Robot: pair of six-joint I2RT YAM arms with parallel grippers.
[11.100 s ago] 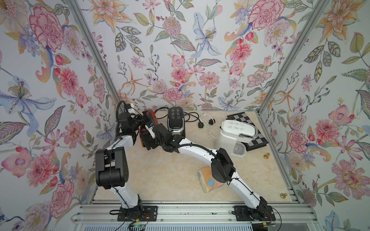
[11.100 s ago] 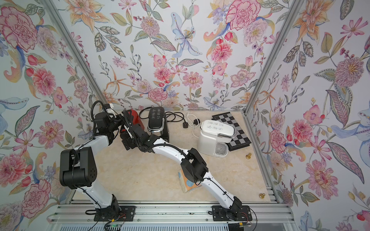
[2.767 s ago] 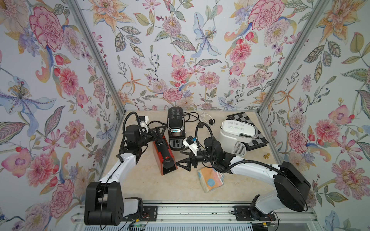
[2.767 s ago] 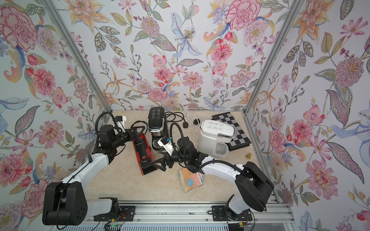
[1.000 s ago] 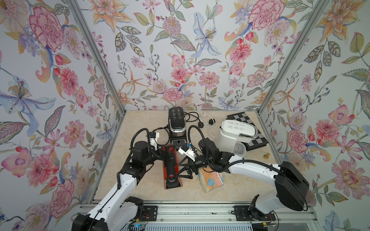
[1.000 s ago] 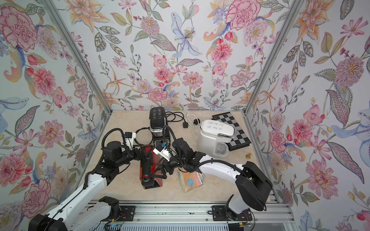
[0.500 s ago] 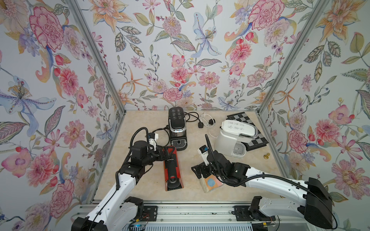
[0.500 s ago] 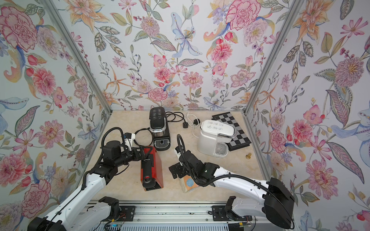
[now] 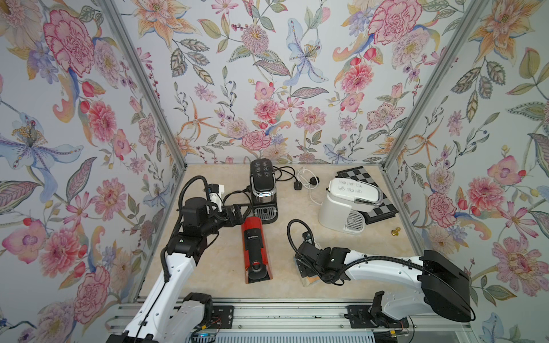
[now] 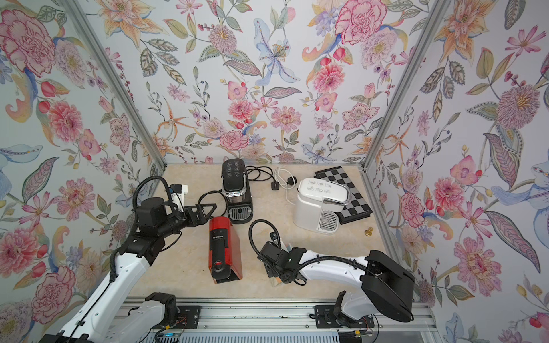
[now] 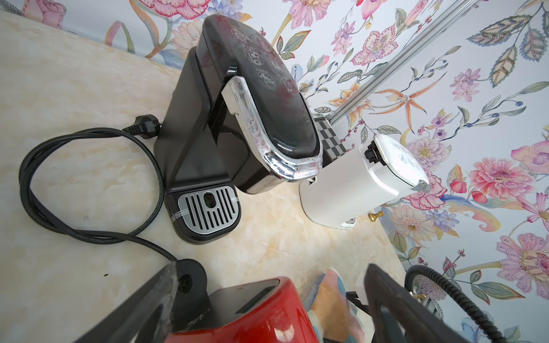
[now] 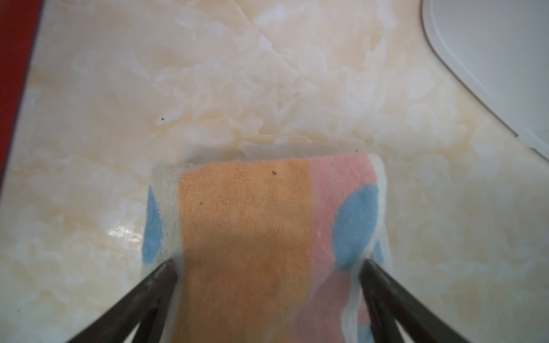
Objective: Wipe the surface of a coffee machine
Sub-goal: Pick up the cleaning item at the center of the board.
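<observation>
Right wrist view: right claw (image 12: pixel 267 267) is spread wide. Its jaws straddle the folded cloth (image 12: pixel 246 213), which lies flat on the marble table (image 12: pixel 237 89), between the tips and running out past them. Nothing is pinched yet.

Cloth: terry, soft, light, limp. It will likely bunch or unfold if caught by one layer. Best hold, I judge: close across the whole fold, right where the jaws now stand.

Red coffee machine (image 9: pixel 256 249) sits near this claw, off to one side. Left claw (image 9: pixel 242 211) is also wide and seems empty, just beside the machine's rear end. Shell: hard, glossy, probably slides under wiping, so bracing is advisable.
</observation>
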